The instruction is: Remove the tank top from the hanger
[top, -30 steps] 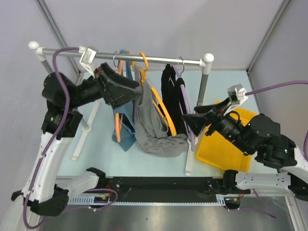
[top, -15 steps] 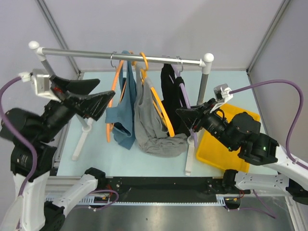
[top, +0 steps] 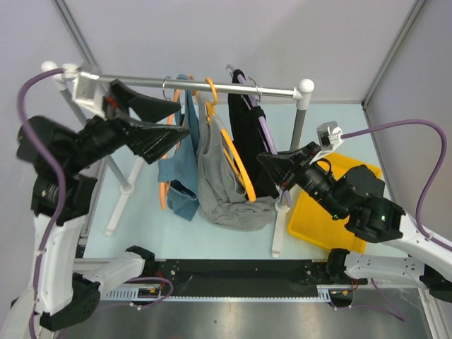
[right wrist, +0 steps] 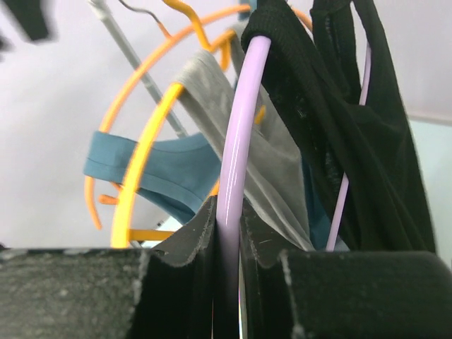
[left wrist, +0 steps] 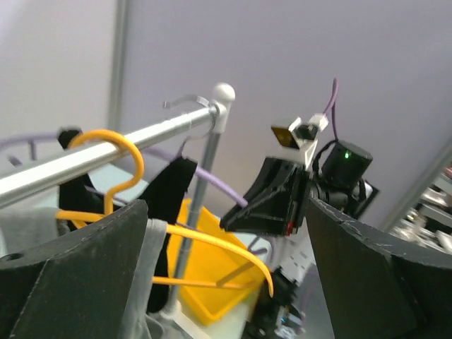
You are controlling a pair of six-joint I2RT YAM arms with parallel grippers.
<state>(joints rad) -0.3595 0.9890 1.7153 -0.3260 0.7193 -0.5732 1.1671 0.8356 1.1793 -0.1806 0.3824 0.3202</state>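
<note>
Lilac plastic hanger (right wrist: 235, 134) is pinched between the closed fingers of the right gripper (right wrist: 227, 226). The black tank top (top: 244, 138) drapes from it at the metal rail (top: 141, 79) — beside a grey top (top: 219, 176) and a blue top (top: 176, 169). Left gripper (top: 169, 121) hovers near the rail, jaws spread wide, holding nothing.
</note>
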